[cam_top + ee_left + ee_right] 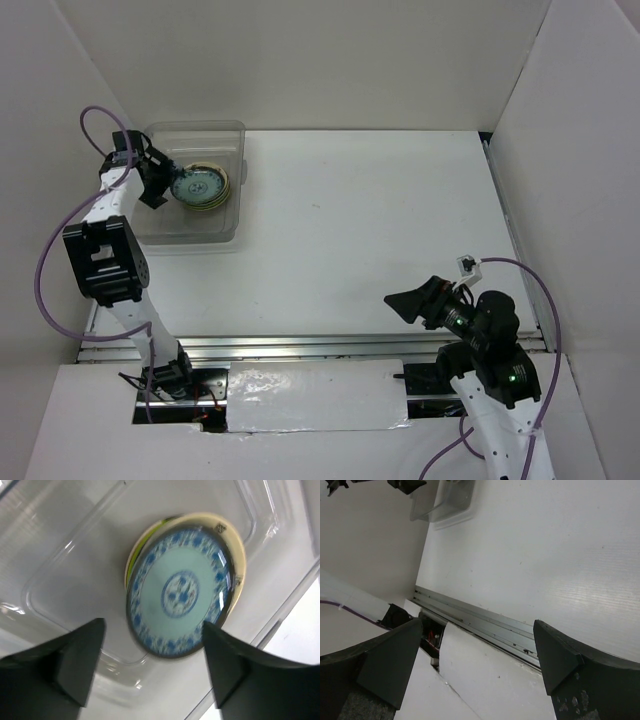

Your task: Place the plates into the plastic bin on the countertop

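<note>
Right gripper: nearest, low by the arm bases, fingers spread wide, nothing between them. Beyond it, white worktop, with no plate lying loose in view. Farthest, at the back left corner, clear plastic bin holding a stack of plates, blue-patterned plate on top, cream and lime green edges showing beneath. Left gripper: hovering over that stack, fingers apart, empty. Judged all but done; number in the stack not readable.

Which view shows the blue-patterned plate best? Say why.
Left wrist: the blue-patterned plate appears large, its pattern clear, inside the plastic bin. Top external shows it small; right wrist shows only the distant bin.
</note>
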### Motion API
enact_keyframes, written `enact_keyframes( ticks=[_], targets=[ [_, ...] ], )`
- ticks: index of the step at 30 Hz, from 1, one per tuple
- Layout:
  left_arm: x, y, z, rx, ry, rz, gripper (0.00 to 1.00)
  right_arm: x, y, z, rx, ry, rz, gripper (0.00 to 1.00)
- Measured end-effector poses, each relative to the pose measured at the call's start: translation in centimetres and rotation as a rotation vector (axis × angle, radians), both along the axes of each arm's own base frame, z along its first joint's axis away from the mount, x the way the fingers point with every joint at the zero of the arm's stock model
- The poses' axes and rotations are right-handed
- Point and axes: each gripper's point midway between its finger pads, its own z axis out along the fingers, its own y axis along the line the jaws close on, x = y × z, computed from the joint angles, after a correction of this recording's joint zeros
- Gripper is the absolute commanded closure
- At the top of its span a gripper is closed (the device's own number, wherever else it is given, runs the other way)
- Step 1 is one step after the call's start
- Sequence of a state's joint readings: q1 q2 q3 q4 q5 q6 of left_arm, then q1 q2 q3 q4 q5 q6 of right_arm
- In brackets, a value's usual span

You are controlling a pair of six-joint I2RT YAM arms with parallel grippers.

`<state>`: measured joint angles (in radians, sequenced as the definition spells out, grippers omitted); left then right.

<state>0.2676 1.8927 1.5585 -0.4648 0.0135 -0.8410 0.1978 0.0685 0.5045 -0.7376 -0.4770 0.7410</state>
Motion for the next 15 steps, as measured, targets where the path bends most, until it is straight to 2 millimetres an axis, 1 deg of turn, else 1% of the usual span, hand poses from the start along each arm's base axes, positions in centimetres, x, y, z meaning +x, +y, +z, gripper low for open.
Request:
enact_keyframes(
  ticks=[2,4,5,7,9,10,12,13,15],
  targets=[
    [-0.1,-0.5,0.7,0.003,0.008,-0.015,0.01,0.0,-0.1,0.3,-0.006,-0.011,0.0,0.0],
    [0.4,-1.3,3.0,0.026,-0.002,-0.049,0.01,-0.1,-0.1,0.5,-0.014,-0.02,0.003,0.0],
    [0.7,-1.6,4.5,0.039,-0.009,-0.062,0.01,-0.1,-0.1,0.7,-0.02,-0.024,0.004,0.0],
    [1.7,-2.0,8.6,0.093,-0.069,-0.088,0.01,-0.1,-0.2,1.0,-0.032,-0.03,0.006,0.0],
    [1.6,-3.0,12.3,0.155,-0.13,-0.121,0.01,0.0,-0.5,1.3,-0.056,-0.041,-0.006,0.0],
    [0.9,-3.6,13.6,0.182,-0.142,-0.132,0.01,0.1,-0.8,1.5,-0.07,-0.041,-0.016,0.0],
    [-1.7,-5.5,15.9,0.241,-0.15,-0.176,0.01,0.4,-1.3,2.4,-0.093,-0.054,-0.044,0.0],
    [-3.2,-6.8,16.9,0.267,-0.16,-0.2,0.01,0.6,-1.7,3.1,-0.107,-0.056,-0.071,0.0],
    [-7.2,-10.0,18.5,0.304,-0.186,-0.281,0.01,1.1,-2.5,4.8,-0.133,-0.073,-0.119,0.0]
  ],
)
